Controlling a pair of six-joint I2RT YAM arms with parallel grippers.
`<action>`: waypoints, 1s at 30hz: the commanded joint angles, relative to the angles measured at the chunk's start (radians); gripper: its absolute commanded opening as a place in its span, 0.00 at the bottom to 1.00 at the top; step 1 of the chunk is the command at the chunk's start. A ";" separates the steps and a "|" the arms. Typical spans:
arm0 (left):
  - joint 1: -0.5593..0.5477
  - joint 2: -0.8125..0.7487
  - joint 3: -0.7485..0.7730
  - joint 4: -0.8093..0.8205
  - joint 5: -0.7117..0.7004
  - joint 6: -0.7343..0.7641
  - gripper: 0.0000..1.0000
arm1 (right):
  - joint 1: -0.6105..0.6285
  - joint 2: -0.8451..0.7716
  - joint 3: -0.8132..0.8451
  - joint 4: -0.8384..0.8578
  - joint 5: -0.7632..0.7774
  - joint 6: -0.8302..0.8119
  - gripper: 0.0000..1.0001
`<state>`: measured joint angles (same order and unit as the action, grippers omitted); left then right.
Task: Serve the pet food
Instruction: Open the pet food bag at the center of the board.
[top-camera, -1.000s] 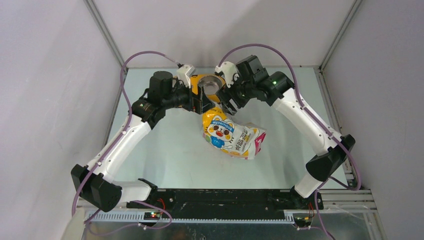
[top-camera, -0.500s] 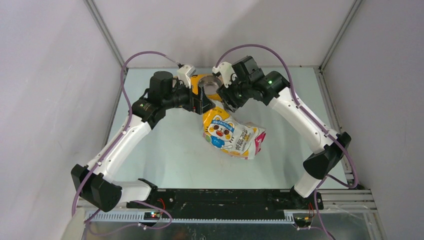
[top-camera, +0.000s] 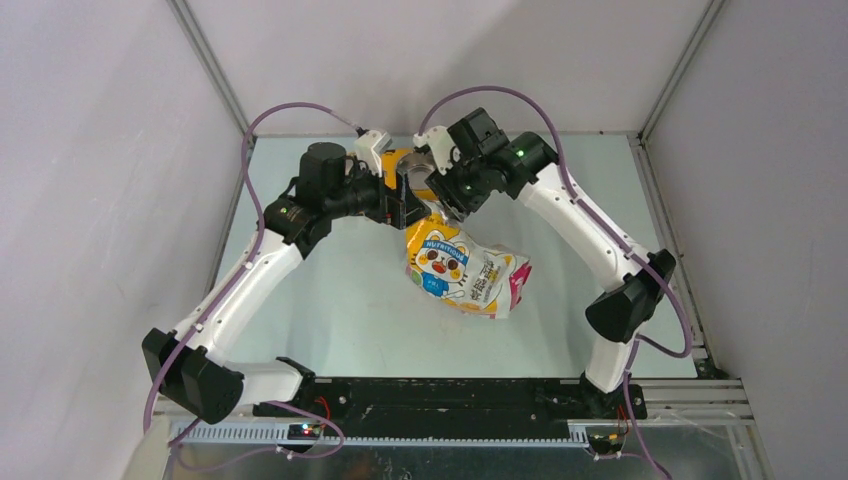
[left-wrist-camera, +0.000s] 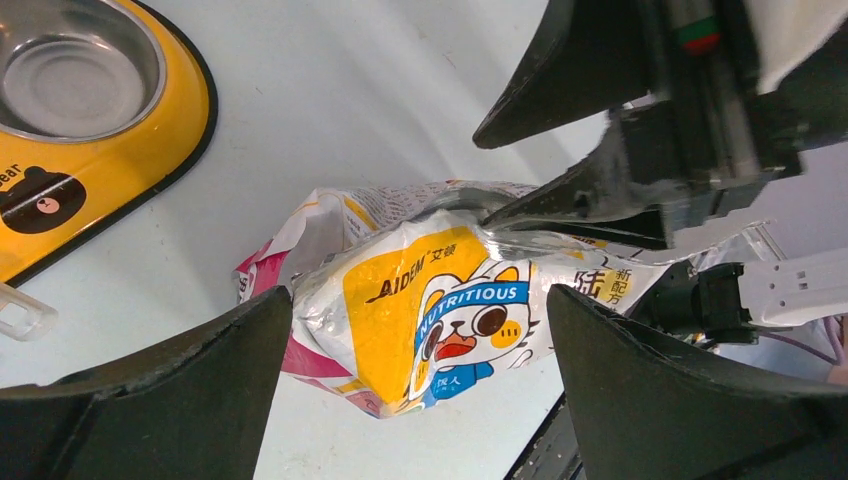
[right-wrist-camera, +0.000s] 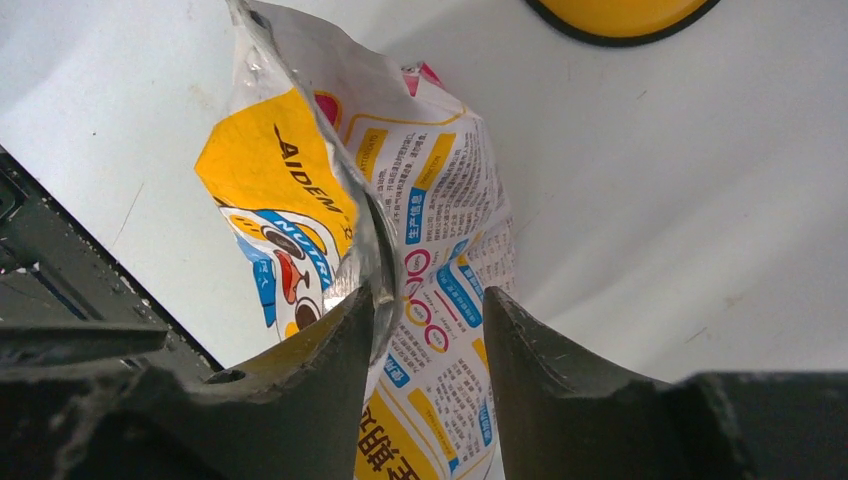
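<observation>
The glossy yellow-white-pink cat bag (top-camera: 466, 272) stands on the table between both arms. No pet food shows; it is hidden inside the bag (left-wrist-camera: 440, 310). My right gripper (right-wrist-camera: 428, 296) straddles the bag's upper edge (right-wrist-camera: 400, 200), with its jaws half closed. One finger (right-wrist-camera: 340, 340) touches the foil and a small gap remains at the other finger. In the top view the right gripper (top-camera: 441, 206) is at the bag's far end. My left gripper (left-wrist-camera: 420, 300) hovers wide open above the bag, holding nothing.
The yellow oval feeder (left-wrist-camera: 160, 140) with a steel bowl (left-wrist-camera: 75, 65) sits just beyond the bag, partly under the wrists in the top view (top-camera: 396, 160). A translucent scoop's edge (left-wrist-camera: 18, 312) lies beside it. The two grippers are close together. Enclosure walls surround the table.
The right arm swung left over the bag's far end and its jaws narrowed around the bag's edge. The left arm and the bag stayed still.
</observation>
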<state>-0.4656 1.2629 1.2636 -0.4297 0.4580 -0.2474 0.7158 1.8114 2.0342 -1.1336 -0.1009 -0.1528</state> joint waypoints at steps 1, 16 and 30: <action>-0.019 -0.015 0.014 0.012 0.064 -0.025 1.00 | 0.000 0.040 0.032 -0.062 0.011 0.019 0.47; -0.020 -0.007 0.021 0.021 0.067 -0.027 1.00 | -0.017 -0.031 0.021 -0.035 0.002 0.015 0.44; -0.059 0.039 0.081 -0.002 0.012 0.000 1.00 | -0.077 0.009 0.115 -0.040 -0.107 0.008 0.44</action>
<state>-0.4866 1.2896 1.2976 -0.4301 0.4461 -0.2447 0.6441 1.8248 2.1078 -1.1732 -0.1799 -0.1387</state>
